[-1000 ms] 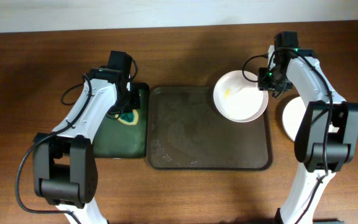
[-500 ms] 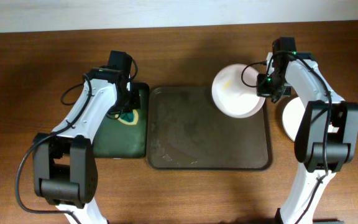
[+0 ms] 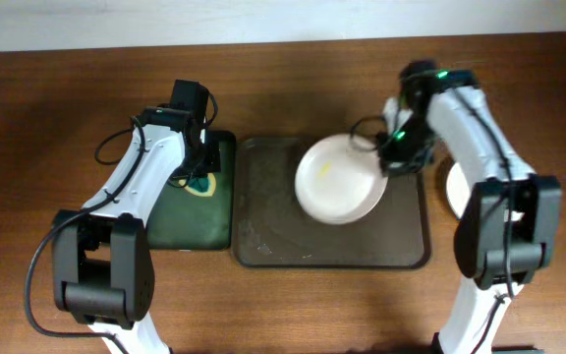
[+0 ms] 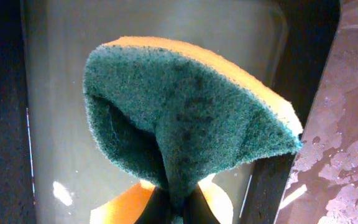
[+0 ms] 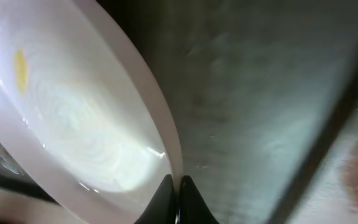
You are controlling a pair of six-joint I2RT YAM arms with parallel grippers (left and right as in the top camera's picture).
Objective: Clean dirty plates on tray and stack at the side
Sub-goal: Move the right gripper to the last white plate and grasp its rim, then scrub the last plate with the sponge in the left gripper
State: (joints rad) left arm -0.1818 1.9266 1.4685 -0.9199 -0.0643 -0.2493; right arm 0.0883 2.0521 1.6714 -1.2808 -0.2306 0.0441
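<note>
A round white plate [image 3: 337, 180] with a small yellow smear hangs over the middle of the dark brown tray [image 3: 273, 231]. My right gripper [image 3: 385, 163] is shut on its right rim; the wrist view shows the rim [image 5: 166, 146] pinched between the jaws of my right gripper [image 5: 176, 186]. Another white plate [image 3: 456, 187] lies on the table right of the tray, partly hidden by the right arm. My left gripper [image 3: 202, 167] is shut on a green and yellow sponge [image 4: 185, 118] and holds it over the dark green tray [image 3: 190, 221].
The green black-rimmed tray sits just left of the brown tray, their rims nearly touching. The brown tray's surface looks wet [image 4: 353, 143]. Bare wooden table [image 3: 47, 147] surrounds both trays.
The right gripper has closed on the plate's rim and carried it from the tray's back right corner left toward the tray's middle. The left arm has not moved.
</note>
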